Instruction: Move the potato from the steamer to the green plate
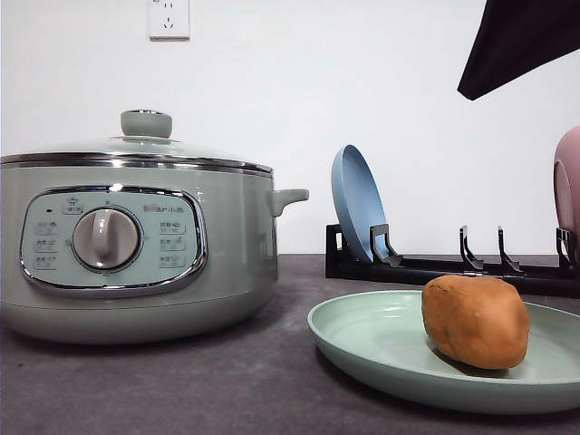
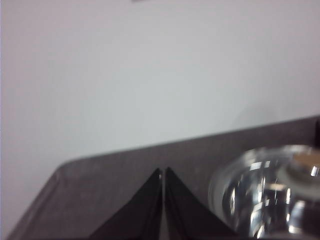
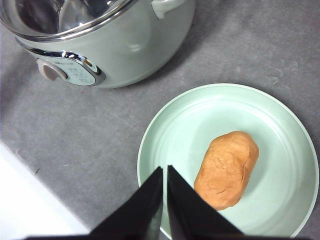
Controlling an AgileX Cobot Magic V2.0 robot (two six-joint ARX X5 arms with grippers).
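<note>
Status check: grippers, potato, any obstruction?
Left gripper shut, right gripper shut, both empty. Potato on green plate. Steamer lidded. Nothing in the way.

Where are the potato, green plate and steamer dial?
potato (image 1: 475, 320), front view, middle of its skin.
green plate (image 1: 362, 340), front view, bare left inside.
steamer dial (image 1: 106, 238), front view, knob centre.

Orange-brown potato (image 1: 475, 321) on green plate (image 1: 381, 349), lidded steamer (image 1: 136, 245) nearby, w/ gap.
</note>
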